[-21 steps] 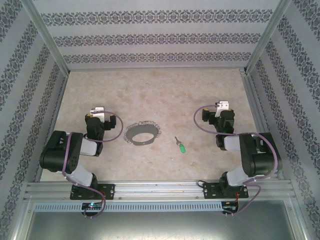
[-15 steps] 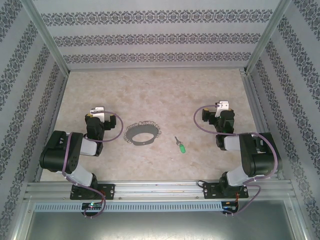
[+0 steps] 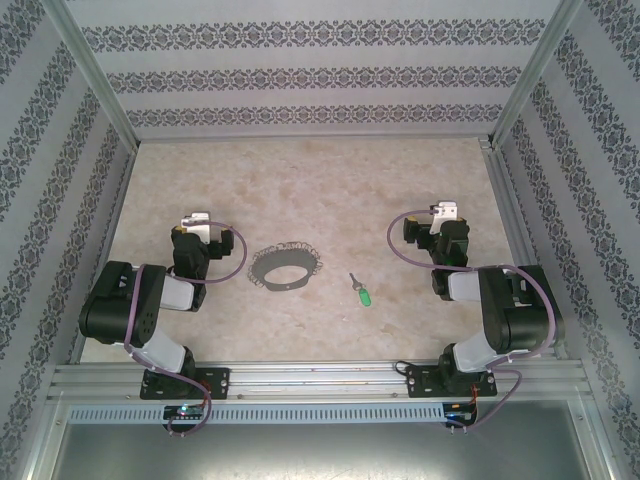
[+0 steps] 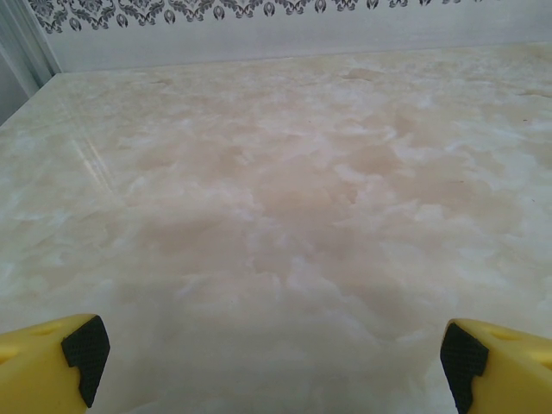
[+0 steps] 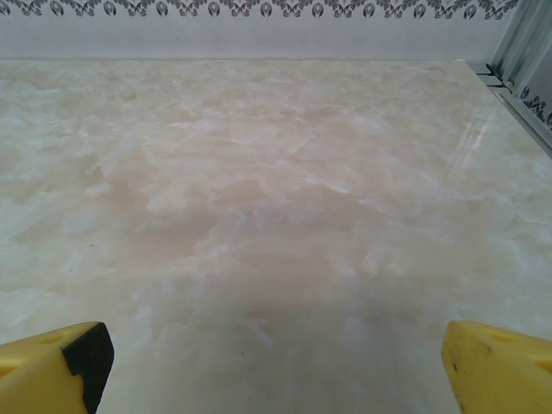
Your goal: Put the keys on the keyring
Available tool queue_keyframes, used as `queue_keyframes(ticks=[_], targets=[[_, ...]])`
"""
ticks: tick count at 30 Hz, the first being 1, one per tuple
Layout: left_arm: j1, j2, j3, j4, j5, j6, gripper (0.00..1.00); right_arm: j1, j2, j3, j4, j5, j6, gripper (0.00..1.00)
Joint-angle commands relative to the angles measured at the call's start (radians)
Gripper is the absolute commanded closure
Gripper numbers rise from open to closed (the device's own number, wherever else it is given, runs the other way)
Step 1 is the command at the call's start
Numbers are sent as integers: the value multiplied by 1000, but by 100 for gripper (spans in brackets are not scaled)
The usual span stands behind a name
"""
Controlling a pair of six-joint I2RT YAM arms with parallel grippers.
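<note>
The key (image 3: 362, 292), 1 tiny piece with a green head and a short silver blade, lies flat on the marbled table (image 3: 320, 180), toward the near side and slightly right of centre. The keyring (image 3: 283, 268) lies just left of it, apart from it, with small dark links fringing its broad, flat grey plate. Both sit between the 2 arms.

The left gripper (image 4: 272, 362) has its jaws spread wide with nothing between them and bare table ahead. The right gripper (image 5: 276, 366) is spread just as wide and holds nothing.

The likely trouble is the key's size. Lying flat, it gives the broad yellow fingers little to pinch, so a closing grip could slide over it or flick it away. The light ring could skid or tip when nudged, and its links could snag the blade.

The patterned walls (image 3: 60, 200) close the left, right and far sides, and a metal rail (image 3: 320, 375) bounds the near edge. The far half of the table offers open room.
</note>
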Motion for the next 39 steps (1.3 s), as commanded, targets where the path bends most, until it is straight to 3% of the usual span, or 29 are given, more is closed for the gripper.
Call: queue_keyframes(ticks=[1,8,11,15,18,22,27,34,39], targets=[[2,-38,23,-32,17,9,0,-14,-18,16,6,-17,8,2],[1,-140,61,-192,11,9,0,0,-180,121,-313,-46,-21,2],[1,-206,97,-308,7,8,0,-3,-246,160,-426,-46,46,2],[1,-281,170,-459,-8,-38,0,-9,-257,255,-557,-248,198,2],[-9,-340,235,-591,22,-115,0,-12,-236,310,-635,-262,396,2],[-40,-385,331,-772,40,-245,0,-11,-196,288,-546,-484,509,2],[-148,-389,412,-884,45,-339,0,164,-167,278,-611,-554,449,17],[-347,-403,405,-894,5,-438,0,480,-167,154,-612,-400,455,28],[-381,-466,370,-945,5,-544,0,644,-142,112,-574,-259,515,32]])
